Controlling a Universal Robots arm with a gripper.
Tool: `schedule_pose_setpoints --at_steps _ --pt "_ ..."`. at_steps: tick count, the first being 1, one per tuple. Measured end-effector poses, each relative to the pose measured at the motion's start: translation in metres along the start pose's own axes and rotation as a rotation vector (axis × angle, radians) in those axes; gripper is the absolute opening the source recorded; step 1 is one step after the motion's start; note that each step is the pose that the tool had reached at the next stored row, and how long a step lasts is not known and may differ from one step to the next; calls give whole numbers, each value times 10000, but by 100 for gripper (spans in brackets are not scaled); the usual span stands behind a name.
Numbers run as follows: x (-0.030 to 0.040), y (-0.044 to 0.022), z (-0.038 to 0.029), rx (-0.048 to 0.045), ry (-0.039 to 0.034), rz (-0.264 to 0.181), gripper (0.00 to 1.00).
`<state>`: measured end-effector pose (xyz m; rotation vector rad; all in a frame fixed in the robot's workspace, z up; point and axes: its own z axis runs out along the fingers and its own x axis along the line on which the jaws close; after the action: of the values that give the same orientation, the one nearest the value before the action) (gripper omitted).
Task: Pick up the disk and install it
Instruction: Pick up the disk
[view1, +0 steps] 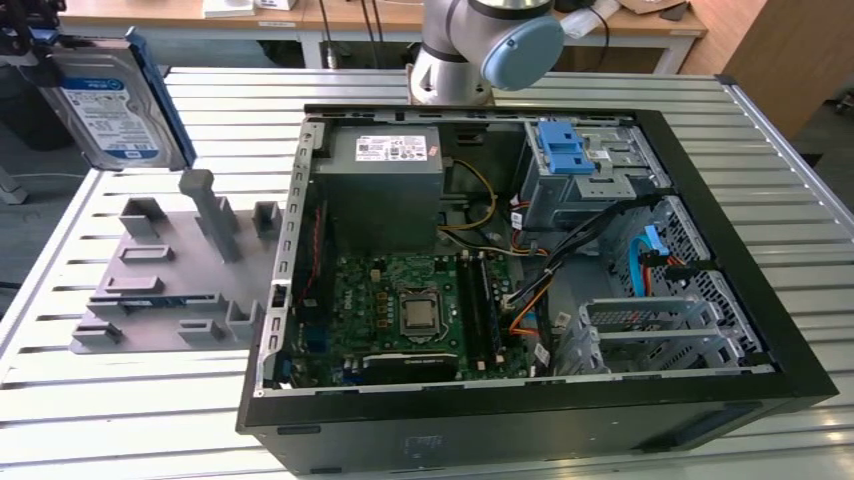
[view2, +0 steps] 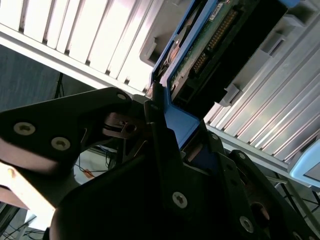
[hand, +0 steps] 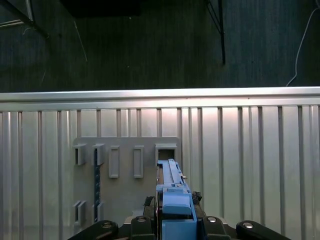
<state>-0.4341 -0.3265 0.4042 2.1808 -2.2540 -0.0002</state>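
Note:
The disk (view1: 114, 100), a silver hard drive with a white-and-blue label in a blue bracket, hangs upright in the air at the exterior view's upper left, above the table's corner. My gripper (hand: 175, 220) is shut on its blue bracket, with the disk (hand: 171, 181) seen edge-on over the grey fixture plate (hand: 125, 160). In the second wrist view the disk's (view2: 210, 40) green circuit board side shows, and the black fingers (view2: 160, 125) clamp the bracket's end.
An open computer case (view1: 787, 345) lies on the slatted metal table (view1: 120, 400). It holds a motherboard (view1: 407, 300), a grey power supply box (view1: 380, 175) and a drive cage with a ridged blue latch (view1: 567, 150). The grey fixture plate (view1: 174, 270) sits to the exterior view's left of the case. The arm's base (view1: 461, 60) stands behind.

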Motion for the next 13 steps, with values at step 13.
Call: schedule_pose_setpoints --at_steps 13 --pt "1 1 -179 0 0 0 36"
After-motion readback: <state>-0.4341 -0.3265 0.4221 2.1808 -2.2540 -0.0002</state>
